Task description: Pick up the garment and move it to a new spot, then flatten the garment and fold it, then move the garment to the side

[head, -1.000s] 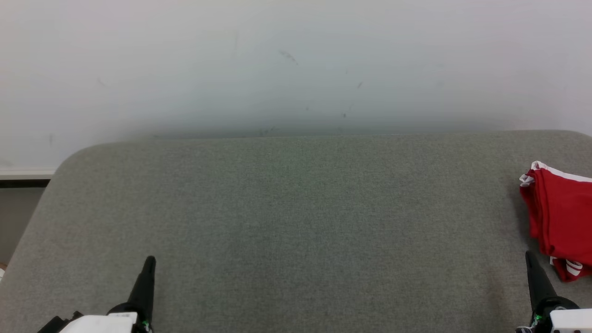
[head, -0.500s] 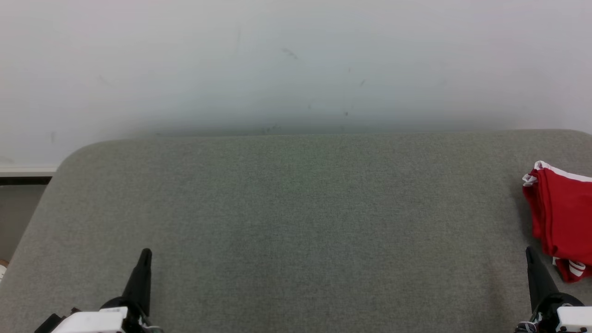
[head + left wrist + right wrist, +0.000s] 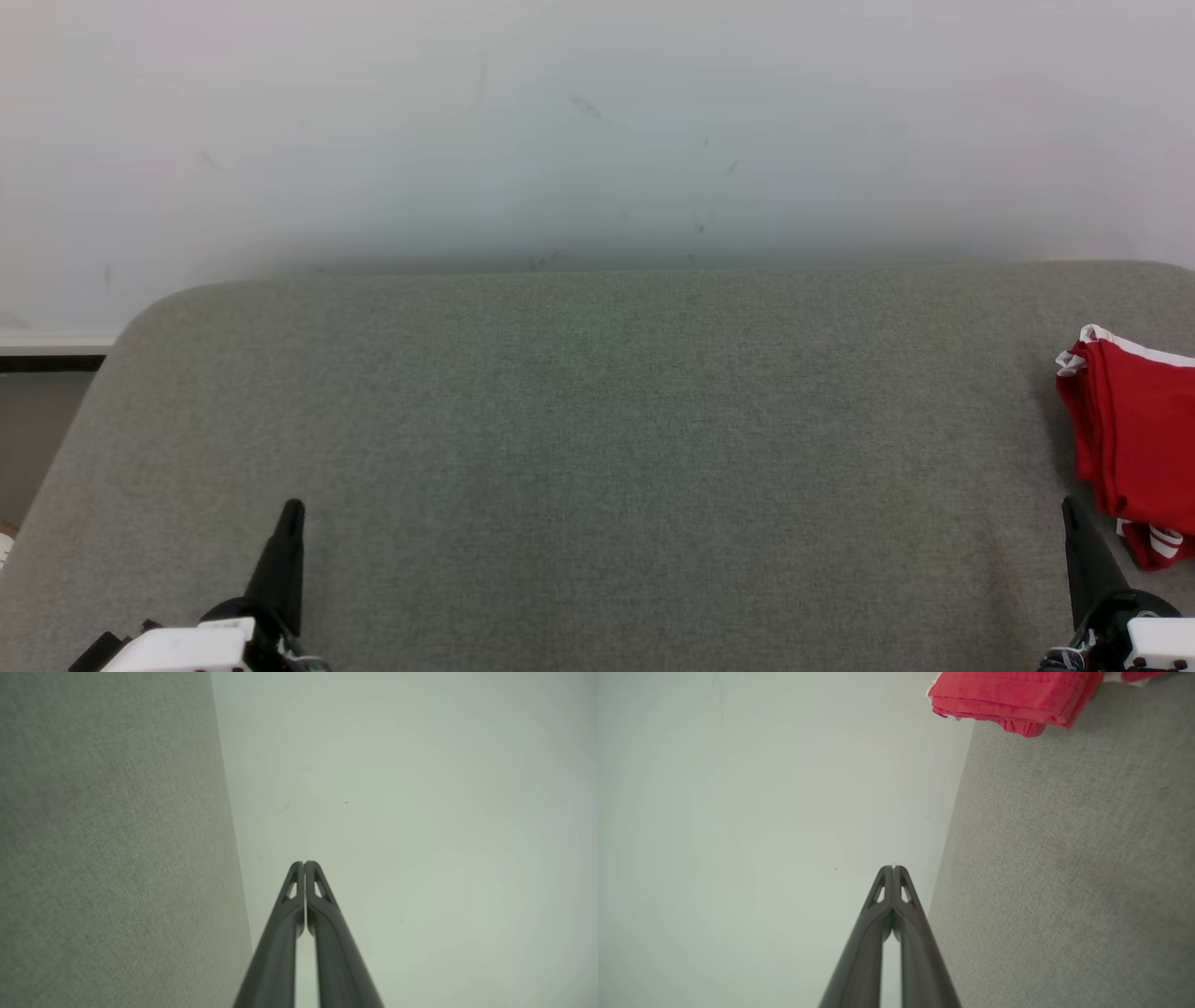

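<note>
Garment [image 3: 1134, 439] folded at bench [image 3: 597, 420] right edge, likely parked aside; left tool [image 3: 293, 509], right tool [image 3: 1069, 507] pressed together, empty, job seemingly done.

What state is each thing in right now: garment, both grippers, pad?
red garment: folded in layers, lying at the right end of the pad, not held.
left gripper: shut, empty, over the near left of the pad.
right gripper: shut, empty, beside the garment but apart from it.
grey pad: flat, bearing the garment at its right end.
</note>
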Tool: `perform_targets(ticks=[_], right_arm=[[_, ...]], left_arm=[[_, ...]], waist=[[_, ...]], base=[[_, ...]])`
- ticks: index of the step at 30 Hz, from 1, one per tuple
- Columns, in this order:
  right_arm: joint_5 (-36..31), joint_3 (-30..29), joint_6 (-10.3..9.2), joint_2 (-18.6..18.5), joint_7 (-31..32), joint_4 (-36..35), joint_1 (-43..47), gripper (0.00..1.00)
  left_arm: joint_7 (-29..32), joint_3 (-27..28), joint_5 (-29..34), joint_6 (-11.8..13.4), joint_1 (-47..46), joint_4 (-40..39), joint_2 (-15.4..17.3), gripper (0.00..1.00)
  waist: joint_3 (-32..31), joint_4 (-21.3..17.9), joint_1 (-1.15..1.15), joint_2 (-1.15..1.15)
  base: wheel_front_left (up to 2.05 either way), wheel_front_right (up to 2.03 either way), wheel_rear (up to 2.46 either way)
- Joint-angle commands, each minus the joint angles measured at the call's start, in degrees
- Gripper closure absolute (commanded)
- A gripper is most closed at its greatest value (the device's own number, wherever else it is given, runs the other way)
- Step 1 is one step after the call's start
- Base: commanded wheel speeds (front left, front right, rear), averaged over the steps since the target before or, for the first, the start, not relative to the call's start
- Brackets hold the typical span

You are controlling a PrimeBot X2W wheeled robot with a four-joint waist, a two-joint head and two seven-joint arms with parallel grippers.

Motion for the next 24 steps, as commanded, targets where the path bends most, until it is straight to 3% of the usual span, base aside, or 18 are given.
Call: perform_targets(ticks=[1, 24], right_arm=[[0.1, -0.2, -0.10, -0.1, 0.2, -0.2, -0.7, 1.00], [0.1, -0.2, -0.10, -0.1, 0.2, -0.2, -0.7, 1.00]], left_arm=[[0.2, 0.2, -0.8, -0.3, -0.5, 0.0, 0.4, 1.00], [0.3, 0.2, -0.8, -0.3, -0.5, 0.0, 0.3, 1.00]], waist=[[0.0, 0.0, 0.00, 0.00], [0.0, 0.0, 0.00, 0.00]], base=[[0.00, 0.00, 0.00], [0.00, 0.00, 0.00]])
